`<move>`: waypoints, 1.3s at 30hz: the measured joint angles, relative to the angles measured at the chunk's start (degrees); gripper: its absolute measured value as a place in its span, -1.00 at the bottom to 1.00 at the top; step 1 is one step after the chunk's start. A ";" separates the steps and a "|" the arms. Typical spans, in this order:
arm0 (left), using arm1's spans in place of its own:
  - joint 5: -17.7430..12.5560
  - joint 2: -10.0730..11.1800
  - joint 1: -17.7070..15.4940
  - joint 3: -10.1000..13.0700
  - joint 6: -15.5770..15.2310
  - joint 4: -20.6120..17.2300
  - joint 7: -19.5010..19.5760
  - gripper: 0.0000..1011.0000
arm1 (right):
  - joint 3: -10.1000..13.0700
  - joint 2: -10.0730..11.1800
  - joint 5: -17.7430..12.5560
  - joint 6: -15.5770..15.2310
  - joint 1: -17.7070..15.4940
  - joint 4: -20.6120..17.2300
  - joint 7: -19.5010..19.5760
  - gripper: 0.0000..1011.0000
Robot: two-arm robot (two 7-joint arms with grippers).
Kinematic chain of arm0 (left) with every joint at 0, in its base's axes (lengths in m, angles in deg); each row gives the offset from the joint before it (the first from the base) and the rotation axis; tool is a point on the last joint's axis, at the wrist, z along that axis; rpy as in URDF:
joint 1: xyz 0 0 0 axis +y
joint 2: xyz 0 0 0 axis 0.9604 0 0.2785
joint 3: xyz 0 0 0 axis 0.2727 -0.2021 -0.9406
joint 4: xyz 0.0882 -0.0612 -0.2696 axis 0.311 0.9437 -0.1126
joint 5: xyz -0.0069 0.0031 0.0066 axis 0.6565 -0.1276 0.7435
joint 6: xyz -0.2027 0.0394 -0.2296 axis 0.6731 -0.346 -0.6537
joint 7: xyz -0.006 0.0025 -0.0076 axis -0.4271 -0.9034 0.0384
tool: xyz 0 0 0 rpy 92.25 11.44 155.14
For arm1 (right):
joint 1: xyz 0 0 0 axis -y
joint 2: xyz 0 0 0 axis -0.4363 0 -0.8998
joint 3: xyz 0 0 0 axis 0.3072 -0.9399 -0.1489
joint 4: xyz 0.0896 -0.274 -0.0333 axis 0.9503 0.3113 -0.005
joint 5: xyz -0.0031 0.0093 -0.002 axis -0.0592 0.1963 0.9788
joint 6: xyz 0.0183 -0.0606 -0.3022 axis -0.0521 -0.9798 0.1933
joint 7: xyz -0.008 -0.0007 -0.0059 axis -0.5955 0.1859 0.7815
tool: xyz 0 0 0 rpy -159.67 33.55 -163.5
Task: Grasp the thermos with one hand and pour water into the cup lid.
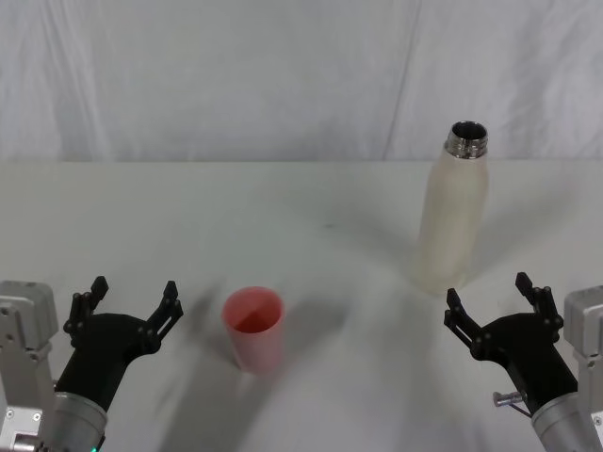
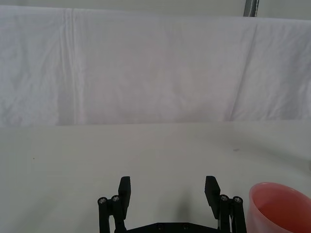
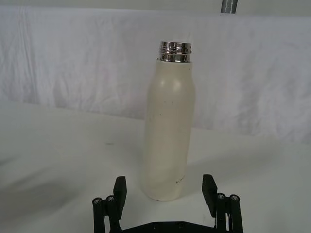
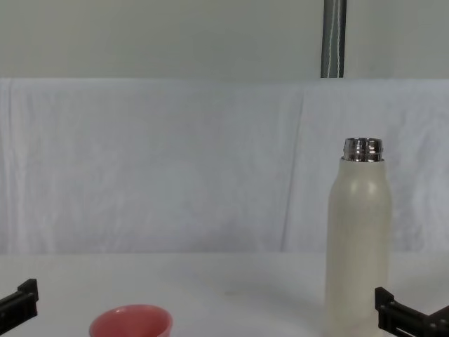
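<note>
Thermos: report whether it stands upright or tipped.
Upright. The thermos stands on its base on the table, uncapped steel neck pointing up.

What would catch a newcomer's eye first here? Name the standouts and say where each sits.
The thermos stands upright and uncapped on the table's right, steel neck shining, the tallest thing there. The pink cup lid sits upright at centre-left, nearer the robot. The open right gripper waits just short of the thermos; the open left gripper sits beside the cup lid.

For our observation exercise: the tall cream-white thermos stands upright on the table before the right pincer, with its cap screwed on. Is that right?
Not quite. The tall cream-white matte thermos does stand upright on the white table before the open right pincer, but its shiny threaded steel neck is uncapped and open, as the head view shows.
</note>
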 joint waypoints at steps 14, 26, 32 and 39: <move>0.00 0.00 0.00 0.00 0.00 0.00 0.00 0.98 | 0.00 0.00 0.00 0.00 0.00 0.00 0.00 0.98; 0.00 0.00 0.00 0.00 0.00 0.00 0.00 0.98 | 0.00 0.00 0.00 0.00 0.00 0.00 0.00 0.98; 0.00 0.00 0.00 0.00 0.00 0.00 0.00 0.98 | 0.00 0.00 0.00 0.00 0.00 0.00 0.00 0.98; 0.00 0.00 0.00 0.00 0.00 0.00 0.00 0.98 | 0.00 0.00 0.00 0.00 0.00 0.00 0.00 0.98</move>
